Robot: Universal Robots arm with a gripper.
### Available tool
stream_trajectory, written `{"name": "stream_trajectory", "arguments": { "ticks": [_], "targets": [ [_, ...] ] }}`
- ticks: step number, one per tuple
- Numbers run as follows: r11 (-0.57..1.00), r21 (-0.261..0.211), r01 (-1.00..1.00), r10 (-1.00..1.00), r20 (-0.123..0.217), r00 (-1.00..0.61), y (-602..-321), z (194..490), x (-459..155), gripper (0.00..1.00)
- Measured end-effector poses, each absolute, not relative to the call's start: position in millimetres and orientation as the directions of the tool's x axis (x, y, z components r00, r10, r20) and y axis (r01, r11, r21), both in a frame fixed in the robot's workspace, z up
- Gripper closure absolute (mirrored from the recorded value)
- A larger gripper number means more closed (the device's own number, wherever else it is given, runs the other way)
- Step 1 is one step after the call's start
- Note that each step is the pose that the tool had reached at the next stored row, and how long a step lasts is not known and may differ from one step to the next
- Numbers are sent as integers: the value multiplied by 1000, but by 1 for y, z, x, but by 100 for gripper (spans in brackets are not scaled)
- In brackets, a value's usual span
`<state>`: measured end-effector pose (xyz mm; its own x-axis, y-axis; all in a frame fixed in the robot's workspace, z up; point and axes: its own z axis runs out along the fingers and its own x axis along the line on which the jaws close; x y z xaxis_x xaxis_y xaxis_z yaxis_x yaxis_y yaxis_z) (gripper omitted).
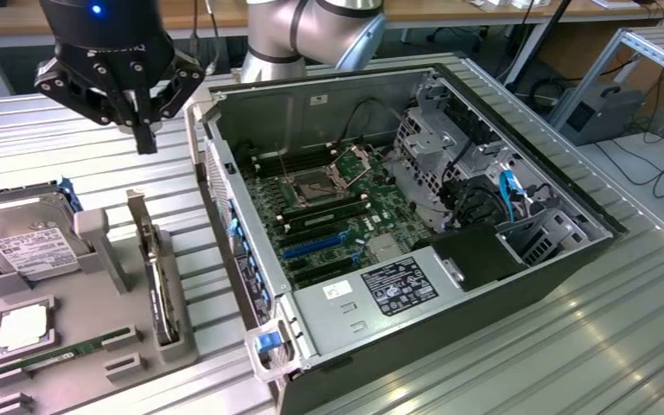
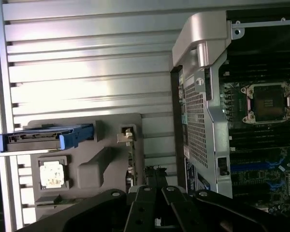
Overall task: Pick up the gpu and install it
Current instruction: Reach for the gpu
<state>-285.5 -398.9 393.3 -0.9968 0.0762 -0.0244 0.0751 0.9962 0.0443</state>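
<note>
1. The claw [image 1: 145, 140] has its fingers pressed together. It holds nothing and touches nothing.
2. In the exterior view the claw hangs above the ribbed metal table [image 1: 517, 346], to the exterior view's left of the open computer case [image 1: 309, 112]. It is clear of everything beneath it.
3. The gpu [image 1: 156, 285] stands on its long edge in a slot of the grey holder tray [image 1: 101, 251]. Its silver bracket is at the end nearer the claw. It has not been lifted.
4. In the wrist view the claw [image 2: 153, 176] sits close to the gpu [image 2: 130, 159], but apart from it.
5. The hard drive [image 1: 15, 242] in the same tray carries a white label. Its print cannot be read.
6. A black label with white print [image 1: 392, 285] lies on the metal box inside the case. Its text is too small to read.
</note>
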Motion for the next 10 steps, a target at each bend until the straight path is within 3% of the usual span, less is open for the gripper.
{"name": "stream_trajectory", "arguments": {
  "ticks": [10],
  "targets": [
    [996, 51, 75, 76, -24, -997, -399, 393, -306, 89]
  ]
}}
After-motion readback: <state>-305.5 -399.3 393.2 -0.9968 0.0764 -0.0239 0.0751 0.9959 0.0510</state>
